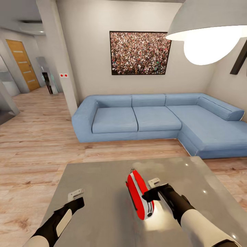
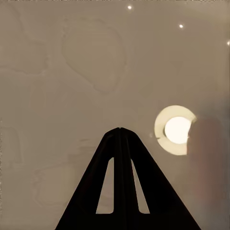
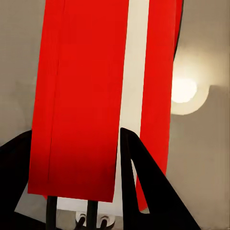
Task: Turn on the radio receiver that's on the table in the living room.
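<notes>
Both grippers hover over the table (image 1: 96, 178). Fingers of the left gripper (image 2: 120, 130) are pressed together, empty. Whether the right gripper (image 1: 148, 196) grips is unclear; the radio receiver (image 1: 139, 195) is between its two fingers. Beyond stands a blue sofa (image 1: 154, 116).

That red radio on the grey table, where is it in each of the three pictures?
Head view: the red radio lies on the grey table, lower centre, at the right gripper.
Left wrist view: no clear radio; a faint reddish reflection at the right edge may be it.
Right wrist view: its red body and white band run down the middle, close to the fingers.
Shared landmark: the lamp's bright reflection on the tabletop.
</notes>
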### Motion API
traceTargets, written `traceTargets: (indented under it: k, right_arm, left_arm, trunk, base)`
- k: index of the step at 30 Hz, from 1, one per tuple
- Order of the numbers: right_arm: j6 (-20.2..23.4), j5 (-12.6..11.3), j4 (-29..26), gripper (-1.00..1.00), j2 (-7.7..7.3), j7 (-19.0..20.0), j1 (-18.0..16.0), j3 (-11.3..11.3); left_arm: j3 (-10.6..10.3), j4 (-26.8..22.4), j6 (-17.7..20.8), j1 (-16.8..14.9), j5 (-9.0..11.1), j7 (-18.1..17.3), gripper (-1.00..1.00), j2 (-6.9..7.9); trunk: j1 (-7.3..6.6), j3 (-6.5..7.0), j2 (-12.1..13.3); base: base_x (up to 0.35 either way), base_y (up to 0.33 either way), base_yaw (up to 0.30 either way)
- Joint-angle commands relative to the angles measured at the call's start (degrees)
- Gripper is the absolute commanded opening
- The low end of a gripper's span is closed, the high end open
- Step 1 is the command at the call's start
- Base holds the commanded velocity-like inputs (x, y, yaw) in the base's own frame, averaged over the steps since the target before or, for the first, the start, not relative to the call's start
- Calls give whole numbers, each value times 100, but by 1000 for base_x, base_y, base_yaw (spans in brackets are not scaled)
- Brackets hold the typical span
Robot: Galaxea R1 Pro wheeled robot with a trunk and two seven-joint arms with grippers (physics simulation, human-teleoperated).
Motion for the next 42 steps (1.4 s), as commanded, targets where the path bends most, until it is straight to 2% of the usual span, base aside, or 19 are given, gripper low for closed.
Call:
traceTargets:
  k: [1,11,15,19,37,42]
  right_arm:
    - [2,-41,39,-100,0,1,-3,-5]
    - [2,-48,523,-100,-3,23,-3,-1]
    - [2,-138,604,-100,-3,344,-3,-1]
    - [-4,-218,743,-100,-3,456,-3,-1]
    - [-66,-235,1142,-100,5,407,-3,7]
    - [-68,-235,1146,-100,6,406,-3,7]
  left_arm:
    - [3,0,-1,0,3,-3,-100,1]
    - [17,-9,4,0,17,2,-100,2]
    - [18,-10,6,0,17,12,-100,3]
    - [17,-10,8,0,17,19,-100,-1]
    - [9,-10,10,0,1,32,-100,-26]
    - [8,-10,9,0,0,32,-100,-32]
  trunk:
    - [0,1,0]
    - [0,1,0]
    - [0,1,0]
    - [0,1,0]
    - [0,1,0]
    - [110,-89,-201]
  base:
    - [0,0,0]
    - [0,0,0]
    - [0,0,0]
    - [0,0,0]
    - [0,0,0]
    - [0,0,0]
